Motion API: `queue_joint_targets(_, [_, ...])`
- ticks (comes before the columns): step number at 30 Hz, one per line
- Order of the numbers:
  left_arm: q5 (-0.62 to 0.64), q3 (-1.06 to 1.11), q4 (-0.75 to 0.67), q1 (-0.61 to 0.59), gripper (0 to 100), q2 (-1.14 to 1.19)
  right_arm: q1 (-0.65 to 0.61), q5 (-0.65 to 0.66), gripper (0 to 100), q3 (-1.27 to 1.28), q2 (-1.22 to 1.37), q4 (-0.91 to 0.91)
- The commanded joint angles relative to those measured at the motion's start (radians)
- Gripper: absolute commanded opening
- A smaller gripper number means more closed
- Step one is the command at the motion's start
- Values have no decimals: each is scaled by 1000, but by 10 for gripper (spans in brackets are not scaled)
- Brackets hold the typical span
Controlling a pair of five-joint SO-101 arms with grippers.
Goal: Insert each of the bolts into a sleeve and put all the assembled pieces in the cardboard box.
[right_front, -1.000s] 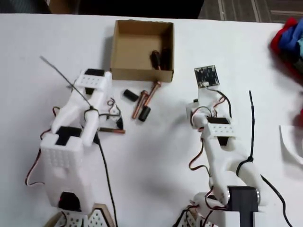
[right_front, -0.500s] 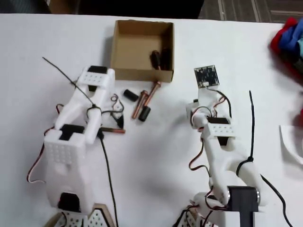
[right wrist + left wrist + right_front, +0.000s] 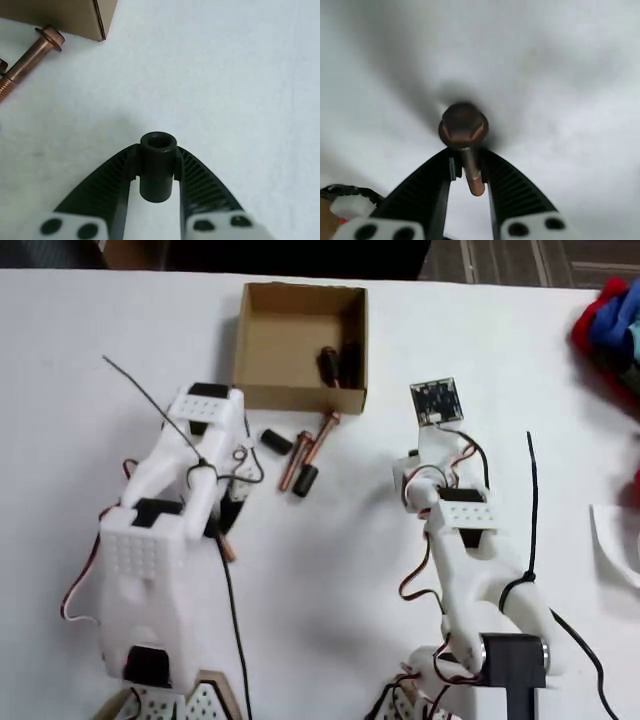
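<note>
left hand (image 3: 467, 161) clamped on copper bolt (image 3: 463, 126) by the shank, head past the fingertips. right hand (image 3: 157, 151) pinching black sleeve (image 3: 158, 176), bore end clear. both look rigid, light, smooth, likely slippery: grip mid-body. cardboard box (image 3: 290, 398) near worktop's (image 3: 330, 580) far edge.

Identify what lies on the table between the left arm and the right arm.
In the high view, two loose copper bolts and two black sleeves lie there, just in front of the cardboard box.
</note>
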Motion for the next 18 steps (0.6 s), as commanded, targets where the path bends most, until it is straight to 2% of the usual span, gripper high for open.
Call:
queue_joint_targets(1, [-152,-65,44,-17,25,2,-4,8,19,-14,-42,-21])
queue_joint_targets(4, [-324,-173,106,-17,25,2,-4,8,19,-14,-42,-21])
queue_joint_targets(10, [-664,-318,107,-26,26,14,-4,8,19,-14,-42,-21])
queue_joint_targets(14, [-736,-306,95,-17,30,20,-4,8,19,-14,-42,-21])
queue_joint_targets(18, [-758,-309,91,-23,127,86,-4,8,19,-14,-42,-21])
